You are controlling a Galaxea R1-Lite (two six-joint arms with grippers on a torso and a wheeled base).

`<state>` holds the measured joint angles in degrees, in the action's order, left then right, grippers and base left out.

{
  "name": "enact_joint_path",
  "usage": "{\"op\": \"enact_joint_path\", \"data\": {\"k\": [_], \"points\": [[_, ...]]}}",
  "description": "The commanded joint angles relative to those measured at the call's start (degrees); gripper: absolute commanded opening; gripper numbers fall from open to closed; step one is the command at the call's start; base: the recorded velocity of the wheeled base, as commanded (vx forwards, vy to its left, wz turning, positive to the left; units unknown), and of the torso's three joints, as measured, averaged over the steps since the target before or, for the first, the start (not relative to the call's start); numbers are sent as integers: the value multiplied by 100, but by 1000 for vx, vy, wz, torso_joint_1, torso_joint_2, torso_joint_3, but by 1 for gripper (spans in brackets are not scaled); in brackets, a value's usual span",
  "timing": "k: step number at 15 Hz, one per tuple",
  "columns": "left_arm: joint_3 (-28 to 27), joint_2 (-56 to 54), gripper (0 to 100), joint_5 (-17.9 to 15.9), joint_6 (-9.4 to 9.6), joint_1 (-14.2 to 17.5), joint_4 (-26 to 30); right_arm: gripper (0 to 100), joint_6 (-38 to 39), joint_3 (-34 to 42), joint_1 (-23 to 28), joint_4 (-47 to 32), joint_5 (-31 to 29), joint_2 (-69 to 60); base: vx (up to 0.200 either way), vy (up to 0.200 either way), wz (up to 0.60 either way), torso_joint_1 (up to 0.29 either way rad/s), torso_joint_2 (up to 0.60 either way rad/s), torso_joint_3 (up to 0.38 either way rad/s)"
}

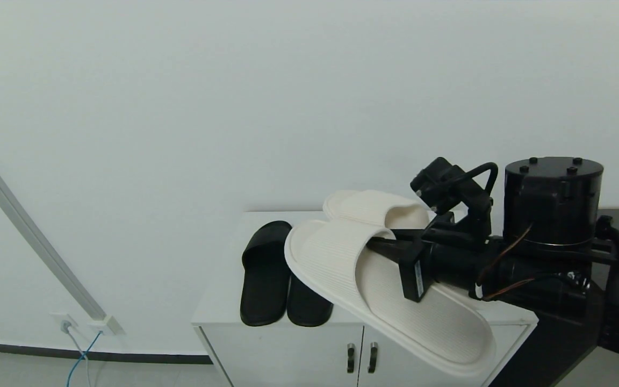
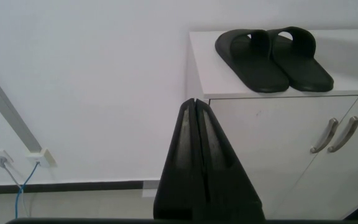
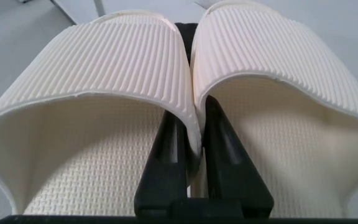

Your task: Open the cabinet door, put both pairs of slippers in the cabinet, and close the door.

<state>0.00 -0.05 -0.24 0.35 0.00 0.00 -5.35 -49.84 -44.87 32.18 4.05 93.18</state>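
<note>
My right gripper [image 1: 382, 239] is shut on the pair of white slippers [image 1: 374, 279], pinching the two straps together and holding the pair in the air above the cabinet top. The wrist view shows its fingers [image 3: 219, 143] between the two white slippers [image 3: 104, 81], clamped on their inner strap edges. A pair of black slippers [image 1: 274, 277] lies side by side on the white cabinet [image 1: 223, 306], left of the white pair. The cabinet doors are closed, with two handles [image 1: 360, 357] at the centre. My left gripper [image 2: 194, 124] is shut and empty, off the cabinet's left side, below the black slippers [image 2: 275, 59].
A white wall rises behind the cabinet. A slanted cable duct [image 1: 30, 231] runs down the wall to sockets [image 1: 65, 322] with blue cables near the floor, left of the cabinet. Open floor lies to the cabinet's left.
</note>
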Motion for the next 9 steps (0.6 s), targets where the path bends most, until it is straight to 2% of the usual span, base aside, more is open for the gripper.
{"op": "enact_joint_path", "data": {"k": [1, 4, 9], "points": [[0, 5, 0, -2, 0, 0, 0, 0, -80, 237, 146, -2, 360, -213, 0, 0, 0, 0, 0, 0], [0, 5, 0, -2, 9, 0, 0, 0, -317, 352, 172, -2, 492, -222, 0, 0, 0, 0, 0, 0], [0, 5, 0, -2, 9, 0, 0, 0, -300, 475, 172, -10, 606, -231, -200, 0, 0, 6, 2, 0]]}}
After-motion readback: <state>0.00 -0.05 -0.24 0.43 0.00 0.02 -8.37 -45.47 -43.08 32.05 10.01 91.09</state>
